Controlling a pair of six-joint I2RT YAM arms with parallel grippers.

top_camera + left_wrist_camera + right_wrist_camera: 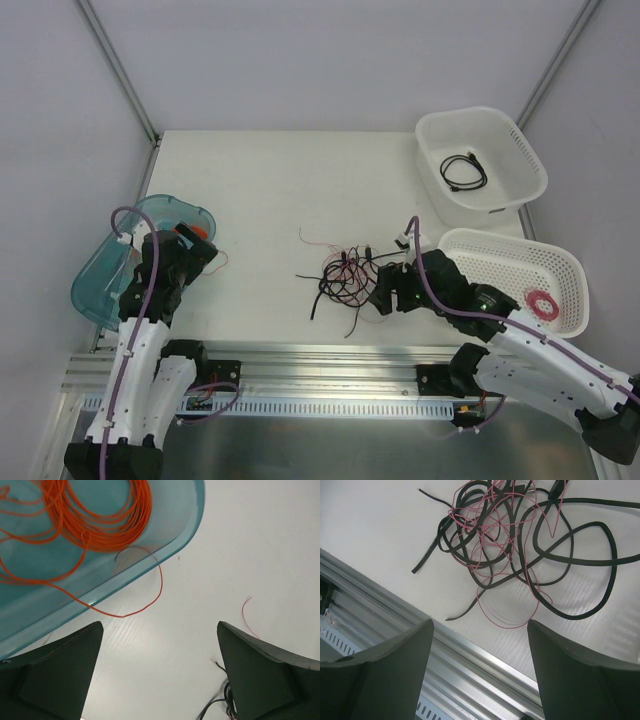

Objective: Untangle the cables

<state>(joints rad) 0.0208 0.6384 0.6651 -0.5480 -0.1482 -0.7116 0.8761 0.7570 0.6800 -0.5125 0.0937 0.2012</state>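
Loose tangle of cables [520, 545], thin black and pink-red strands, flat on surface [260, 190]. Just ahead of right end effector [479, 627], spread apart, empty. Left end effector [160, 630] spread wide, empty, well away.

Orange coil [142, 510] in teal tub [150, 565]; pink spool [542, 303] in white basket [560, 262].

A white counter [262, 185] sits boxed in by plain pale grey walls [330, 55] — slim metal posts [118, 68] in the back corners, an aluminium rail [330, 357] along its near edge.
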